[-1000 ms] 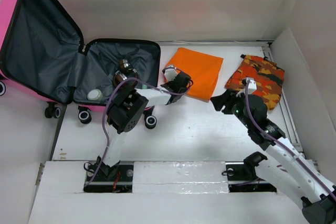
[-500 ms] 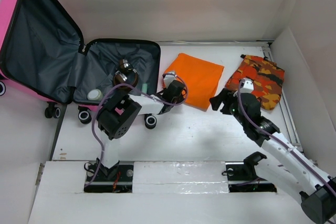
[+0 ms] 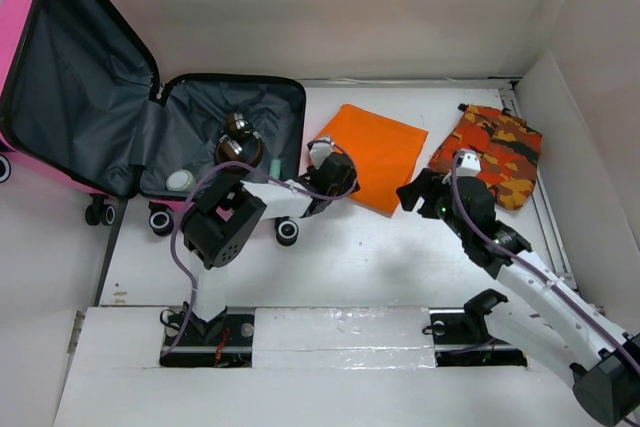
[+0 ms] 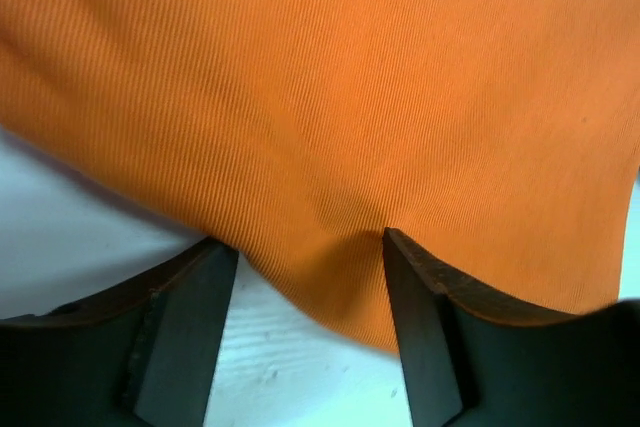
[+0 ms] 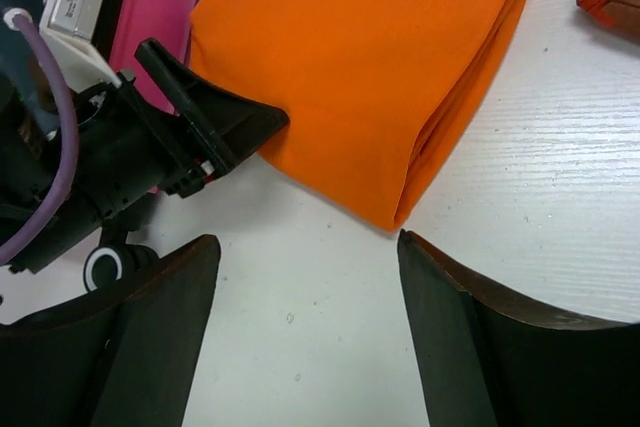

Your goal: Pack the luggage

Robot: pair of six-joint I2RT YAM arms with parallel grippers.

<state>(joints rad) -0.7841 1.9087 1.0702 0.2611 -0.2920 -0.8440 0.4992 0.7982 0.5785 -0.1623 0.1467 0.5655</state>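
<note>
Left hand (image 3: 340,176), wider now, right of luggage (image 3: 90,87)

I have the left arm (image 3: 255,202) folded at the elbow, forearm running right to its black two-finger left gripper (image 3: 338,175), jaws parted. The right arm (image 3: 520,267) stretches forward and left. Its black right gripper (image 5: 305,247) is spread wide, nothing between the fingers, facing the left gripper close ahead.

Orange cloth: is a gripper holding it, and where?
Nothing is held. The left gripper is open at the orange cloth's near edge, not pinching; the right gripper is open above the table.
</note>
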